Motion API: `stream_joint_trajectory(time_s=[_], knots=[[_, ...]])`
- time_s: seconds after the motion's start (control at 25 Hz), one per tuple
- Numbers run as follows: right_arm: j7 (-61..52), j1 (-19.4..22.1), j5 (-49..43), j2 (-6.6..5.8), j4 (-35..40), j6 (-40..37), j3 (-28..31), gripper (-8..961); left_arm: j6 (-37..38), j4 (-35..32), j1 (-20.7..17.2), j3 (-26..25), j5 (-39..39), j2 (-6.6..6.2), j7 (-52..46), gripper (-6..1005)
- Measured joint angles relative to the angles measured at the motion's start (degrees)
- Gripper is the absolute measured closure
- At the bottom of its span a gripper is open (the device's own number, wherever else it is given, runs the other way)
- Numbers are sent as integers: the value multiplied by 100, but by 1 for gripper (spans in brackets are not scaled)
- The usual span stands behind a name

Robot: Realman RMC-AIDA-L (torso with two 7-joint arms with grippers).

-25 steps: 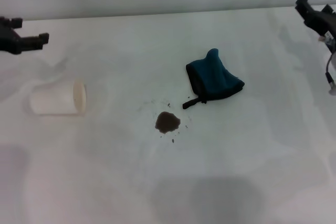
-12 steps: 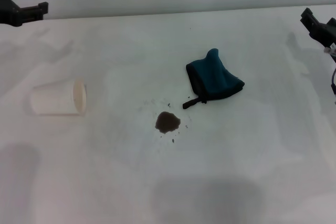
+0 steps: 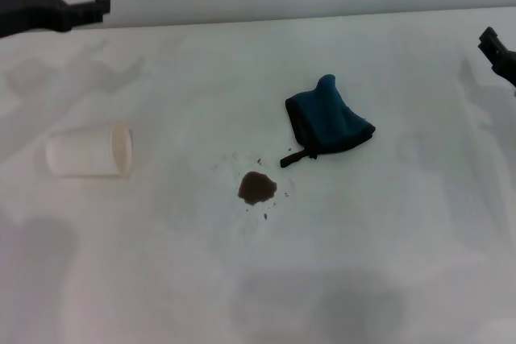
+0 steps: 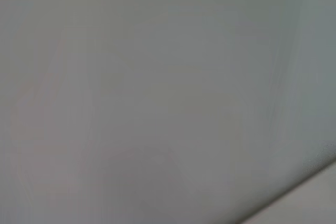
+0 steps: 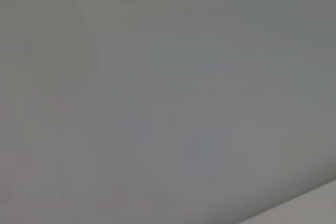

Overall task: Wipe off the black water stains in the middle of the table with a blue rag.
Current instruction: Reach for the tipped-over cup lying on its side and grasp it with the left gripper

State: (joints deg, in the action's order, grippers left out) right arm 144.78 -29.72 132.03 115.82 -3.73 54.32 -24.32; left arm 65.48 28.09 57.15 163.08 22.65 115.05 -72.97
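table: i see a wide plain white flat table [image 3: 387,263] filling the head view, with a pale wall along its far edge.
stain: the small dark brown-black irregular blotch of water stain [image 3: 257,188] sits about mid-table, with tiny dark specks scattered around it.
rag: the small dark teal-blue soft cloth rag [image 3: 327,125] with black edging lies crumpled, just to the far right of the stain and apart from it; its short black loop tag points toward the stain without reaching it.
cup: a white paper cup [image 3: 89,151] lies on its side well to the left of the stain, mouth facing right.
left gripper: the black left gripper [image 3: 76,9] is at the far left corner, well apart from cup and rag, holding nothing; i cannot tell how far open it is.
right gripper: only a black sliver of the right gripper [image 3: 501,52] shows at the right edge; opening not visible to me, nothing in it that i can see.
wrist views: both show only plain grey.
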Motion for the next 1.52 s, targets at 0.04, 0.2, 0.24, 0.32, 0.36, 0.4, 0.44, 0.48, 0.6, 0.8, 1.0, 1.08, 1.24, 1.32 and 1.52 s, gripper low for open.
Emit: stream_joint_trajectory(time_s=[0.04,0.2,0.24,0.32,0.36,0.4,0.44,0.48,0.6,0.8,1.0,1.08,1.24,1.32,1.52], knots=[[-13,29,2,0,-1,86,12,116,3,-3,6,0,121,-10,-34,137],[-32,189,29,5,-39,374,60,116,25,11,161,5,129,-61,-357,137],[-37,200,20,2,-42,379,44,116,25,30,220,6,17,-103,-555,137],[-40,207,-4,0,-58,363,21,116,82,42,322,11,-369,-229,-945,137],[-40,210,-4,5,-62,329,25,117,124,42,352,12,-546,-270,-1025,138],[-41,211,-3,14,-66,286,38,117,206,42,394,12,-769,-334,-1090,138],[-41,209,-2,22,-78,245,52,117,283,41,419,13,-942,-373,-1097,138],[-40,197,3,24,-106,211,56,117,392,42,446,13,-1153,-423,-1084,138],[-37,107,5,29,-231,151,37,117,702,23,510,14,-1767,-582,-893,138],[22,-21,-8,37,-374,-84,-5,117,1362,268,625,14,-2487,-704,77,138],[20,-112,-12,37,-443,-427,-4,117,2133,575,702,18,-2880,-946,736,137],[19,-120,-14,37,-459,-427,-7,117,2538,623,768,20,-3179,-1028,1090,137],[12,-135,-58,37,-491,-421,-6,118,2901,754,943,21,-3713,-1058,1387,138],[7,-141,-80,37,-491,-418,2,118,2976,725,1094,23,-4157,-1031,1449,138],[7,-142,-90,37,-491,-416,6,118,2998,739,1390,23,-4725,-798,1445,138]])
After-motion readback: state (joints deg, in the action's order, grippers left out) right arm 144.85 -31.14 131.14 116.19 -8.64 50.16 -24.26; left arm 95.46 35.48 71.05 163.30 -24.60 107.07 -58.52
